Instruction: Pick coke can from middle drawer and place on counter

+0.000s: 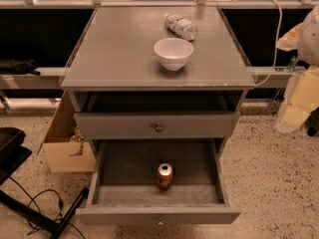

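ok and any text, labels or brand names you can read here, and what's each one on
None can be read.
coke can, in the open drawer: red label, lettering too blurred to read.
water bottle, on the counter: label unreadable.
The gripper is in view.

Grey: counter (114, 49), middle drawer (124, 216). Red, silver-topped: coke can (165, 177). White: bowl (173, 54). Cream-yellow: gripper (295, 111), at right edge. Beige, black-speckled: floor (271, 183).

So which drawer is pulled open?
The lower drawer, holding the coke can; the upper drawer is pushed in. The pincer is in view.
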{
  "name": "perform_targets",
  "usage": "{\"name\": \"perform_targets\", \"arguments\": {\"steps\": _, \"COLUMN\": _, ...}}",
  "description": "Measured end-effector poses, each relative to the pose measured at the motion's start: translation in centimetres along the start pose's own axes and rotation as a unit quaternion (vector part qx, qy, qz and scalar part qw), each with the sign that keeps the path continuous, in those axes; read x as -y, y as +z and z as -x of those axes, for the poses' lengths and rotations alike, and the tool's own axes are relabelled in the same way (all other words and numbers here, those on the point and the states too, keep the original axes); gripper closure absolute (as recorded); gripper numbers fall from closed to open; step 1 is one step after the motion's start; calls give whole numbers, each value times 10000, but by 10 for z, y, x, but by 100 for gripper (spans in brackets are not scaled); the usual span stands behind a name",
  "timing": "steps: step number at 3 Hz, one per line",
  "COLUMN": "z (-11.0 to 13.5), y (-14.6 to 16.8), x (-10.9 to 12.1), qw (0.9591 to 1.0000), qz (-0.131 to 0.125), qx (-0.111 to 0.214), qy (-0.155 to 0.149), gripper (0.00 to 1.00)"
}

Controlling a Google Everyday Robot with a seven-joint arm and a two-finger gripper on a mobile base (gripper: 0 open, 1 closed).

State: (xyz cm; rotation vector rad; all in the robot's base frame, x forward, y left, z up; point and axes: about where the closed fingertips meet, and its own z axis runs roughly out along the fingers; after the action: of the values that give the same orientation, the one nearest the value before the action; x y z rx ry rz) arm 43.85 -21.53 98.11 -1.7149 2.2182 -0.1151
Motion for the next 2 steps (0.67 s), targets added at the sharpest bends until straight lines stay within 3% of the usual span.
{"name": "perform_targets", "arguments": {"steps": 1, "z": 0, "y": 0, "x": 0, "qw": 10000, "qz": 0, "qx": 0, "qy": 0, "gripper": 0}}
{"name": "perform_targets", "arguments": {"steps": 2, "z": -5, "y": 8, "x": -1, "qw": 9996, "qz": 67, "qx": 203, "qy": 202, "gripper": 0}}
